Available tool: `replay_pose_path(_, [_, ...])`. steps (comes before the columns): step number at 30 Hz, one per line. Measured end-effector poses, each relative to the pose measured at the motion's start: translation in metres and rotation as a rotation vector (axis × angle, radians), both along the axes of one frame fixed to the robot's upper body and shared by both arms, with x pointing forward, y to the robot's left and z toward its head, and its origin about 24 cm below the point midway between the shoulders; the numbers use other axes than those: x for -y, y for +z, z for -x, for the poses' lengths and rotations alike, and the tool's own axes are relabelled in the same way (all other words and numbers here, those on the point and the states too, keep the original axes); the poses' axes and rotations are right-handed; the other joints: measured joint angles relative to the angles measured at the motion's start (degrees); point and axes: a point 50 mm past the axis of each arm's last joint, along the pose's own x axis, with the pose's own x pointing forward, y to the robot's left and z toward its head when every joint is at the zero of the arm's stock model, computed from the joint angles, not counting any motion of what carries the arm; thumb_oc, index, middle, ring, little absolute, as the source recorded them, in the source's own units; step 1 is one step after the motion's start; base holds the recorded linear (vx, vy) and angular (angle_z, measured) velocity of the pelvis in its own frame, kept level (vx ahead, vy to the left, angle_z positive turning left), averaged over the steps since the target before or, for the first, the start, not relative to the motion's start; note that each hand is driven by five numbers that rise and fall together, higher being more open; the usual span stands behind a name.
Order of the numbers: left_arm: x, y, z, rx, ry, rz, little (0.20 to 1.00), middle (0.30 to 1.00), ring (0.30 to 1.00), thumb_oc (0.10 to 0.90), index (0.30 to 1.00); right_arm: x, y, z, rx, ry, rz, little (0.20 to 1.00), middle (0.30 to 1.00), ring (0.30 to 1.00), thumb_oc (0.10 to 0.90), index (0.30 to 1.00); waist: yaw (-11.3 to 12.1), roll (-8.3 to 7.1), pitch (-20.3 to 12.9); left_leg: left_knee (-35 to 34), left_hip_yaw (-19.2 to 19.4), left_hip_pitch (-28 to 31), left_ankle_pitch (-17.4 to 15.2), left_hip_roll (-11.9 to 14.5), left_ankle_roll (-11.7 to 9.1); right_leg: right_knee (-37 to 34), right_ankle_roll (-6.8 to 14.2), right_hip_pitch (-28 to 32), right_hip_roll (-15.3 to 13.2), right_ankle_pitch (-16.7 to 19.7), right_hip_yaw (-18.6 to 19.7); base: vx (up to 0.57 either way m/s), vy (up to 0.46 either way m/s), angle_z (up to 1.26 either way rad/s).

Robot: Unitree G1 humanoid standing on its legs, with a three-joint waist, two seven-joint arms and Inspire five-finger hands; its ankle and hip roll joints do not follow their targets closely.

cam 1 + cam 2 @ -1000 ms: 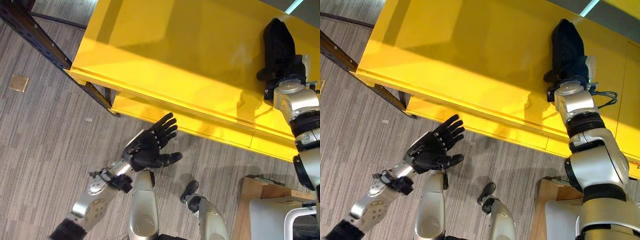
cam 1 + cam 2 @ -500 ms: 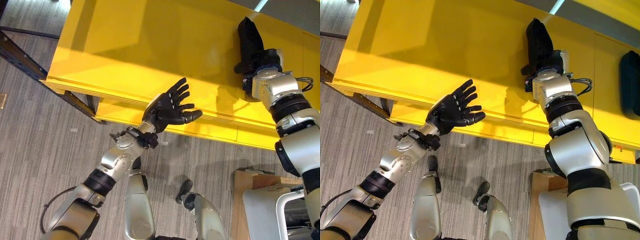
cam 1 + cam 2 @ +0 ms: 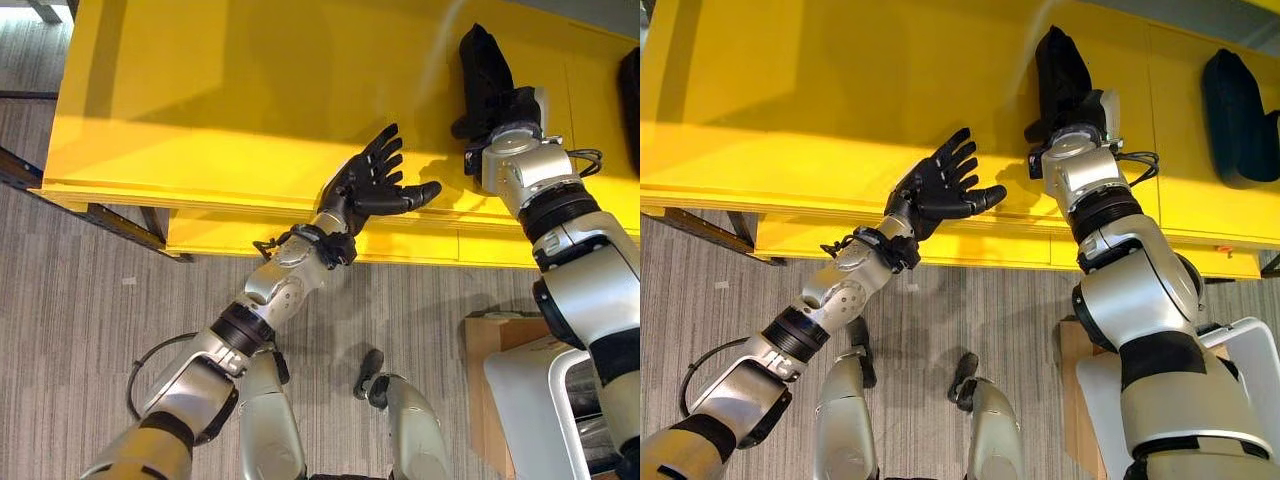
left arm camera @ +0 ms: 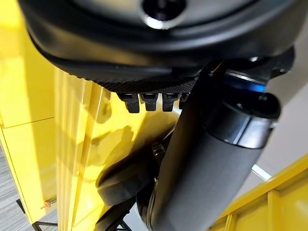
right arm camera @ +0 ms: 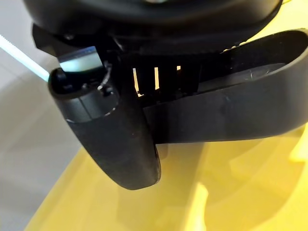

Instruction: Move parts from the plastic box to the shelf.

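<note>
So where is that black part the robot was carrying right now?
The black part is above the yellow shelf, in the right hand that is curled round it, beside the open left hand.

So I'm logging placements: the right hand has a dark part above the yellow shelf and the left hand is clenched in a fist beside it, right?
Not quite. The left hand is open, fingers spread and holding nothing, as the left eye view shows. The rest stands: the right hand has the dark part above the yellow shelf.
</note>
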Motion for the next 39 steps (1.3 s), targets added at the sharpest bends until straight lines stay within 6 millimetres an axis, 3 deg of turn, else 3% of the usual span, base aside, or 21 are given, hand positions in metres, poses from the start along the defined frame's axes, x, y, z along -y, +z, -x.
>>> replay_pose_path(11, [0.0, 0.007, -0.005, 0.003, 0.014, -0.002, 1.0, 1.0, 1.0, 0.9, 1.0, -0.005, -0.002, 0.0, -0.003, -0.014, 0.025, 0.3, 0.3, 0.3, 0.4, 0.3, -0.94, 0.0, 0.0, 0.56, 0.32, -0.03, -0.07, 0.1, 0.1, 2.66, -0.34, -1.49, -0.42, -0.93, 0.93, 0.01, -0.002, -0.01])
replay_pose_path(17, [0.015, 0.008, -0.003, -0.115, -0.092, 0.15, 1.0, 1.0, 1.0, 0.9, 1.0, -0.011, 0.0, -0.001, 0.002, 0.0, 0.027, 0.3, 0.3, 0.3, 0.4, 0.3, -1.75, 0.0, 0.0, 1.18, 0.37, -0.15, -0.05, 0.14, 0.01, 4.25, -0.53, -2.11, -0.76, -1.68, 1.15, 0.04, -0.013, 0.0])
replay_pose_path(27, [0.027, 0.003, -0.001, -0.199, -0.132, 0.224, 1.0, 1.0, 1.0, 0.9, 1.0, -0.023, 0.001, -0.002, -0.003, 0.021, 0.018, 0.3, 0.3, 0.3, 0.4, 0.3, -3.78, 0.01, 0.0, 3.32, 0.5, -0.01, -1.22, 0.9, -0.31, 6.29, -0.71, -2.29, -0.77, -2.57, 1.93, 0.06, -0.014, -0.03])
replay_pose_path(34, [0.024, 0.007, -0.006, -0.217, -0.105, 0.243, 1.0, 1.0, 1.0, 0.9, 1.0, -0.026, 0.004, -0.002, 0.003, 0.028, 0.02, 0.3, 0.3, 0.3, 0.4, 0.3, -3.69, 0.03, -0.01, 5.02, 0.03, -0.46, -1.7, 1.45, -0.66, 11.52, -1.76, -4.32, -1.18, -5.37, 2.38, 0.09, -0.11, 0.0])
replay_pose_path(39, [0.022, 0.012, -0.008, -0.205, -0.098, 0.241, 1.0, 1.0, 1.0, 0.9, 1.0, -0.028, 0.009, -0.002, 0.013, 0.036, 0.019, 0.3, 0.3, 0.3, 0.4, 0.3, -3.56, 0.07, -0.04, 5.09, -1.33, -0.46, -0.85, 2.72, -2.18, 15.4, -3.38, -5.17, -0.22, -8.07, 1.87, 0.1, -0.217, 0.03])
